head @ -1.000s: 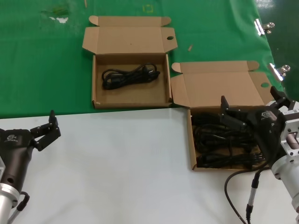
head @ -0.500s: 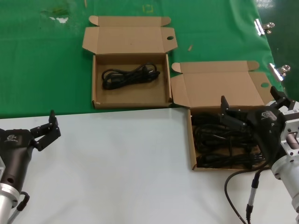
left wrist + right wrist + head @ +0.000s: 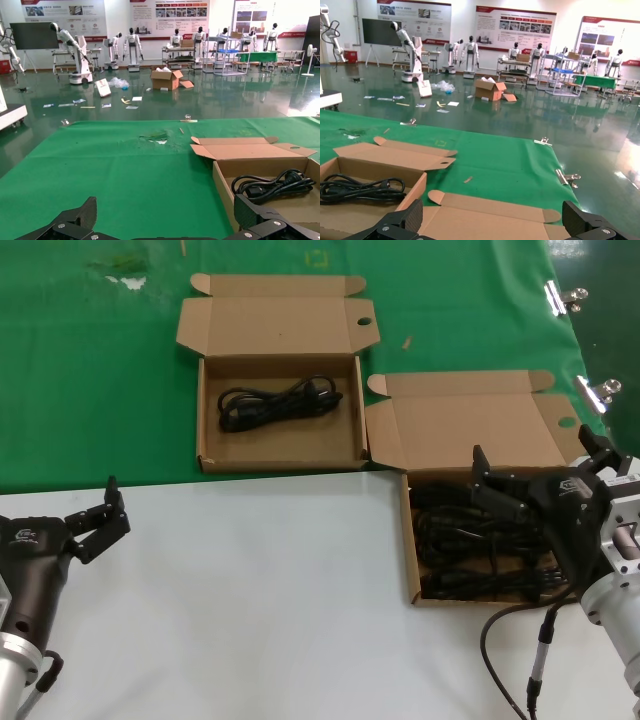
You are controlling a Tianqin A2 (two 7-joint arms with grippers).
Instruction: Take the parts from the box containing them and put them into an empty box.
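Observation:
The full box (image 3: 408, 540) stands at the right on the white table, its lid (image 3: 470, 425) open, holding several coiled black cables (image 3: 470, 545). The other box (image 3: 205, 410) stands farther back on the green mat and holds one coiled cable (image 3: 280, 400). My right gripper (image 3: 535, 455) is open and empty, hovering over the full box's back part. In the right wrist view the right gripper (image 3: 495, 215) faces the open lid (image 3: 485, 220). My left gripper (image 3: 95, 510) is open and empty at the near left. In the left wrist view the left gripper (image 3: 167, 210) faces the green mat, with the far box (image 3: 222, 185) and its cable (image 3: 270, 185) beside it.
The green mat (image 3: 90, 370) covers the back half of the table; the white surface (image 3: 250, 590) covers the front. Metal clips (image 3: 565, 295) hold the mat at the right edge. A black cable (image 3: 540, 650) hangs from my right arm.

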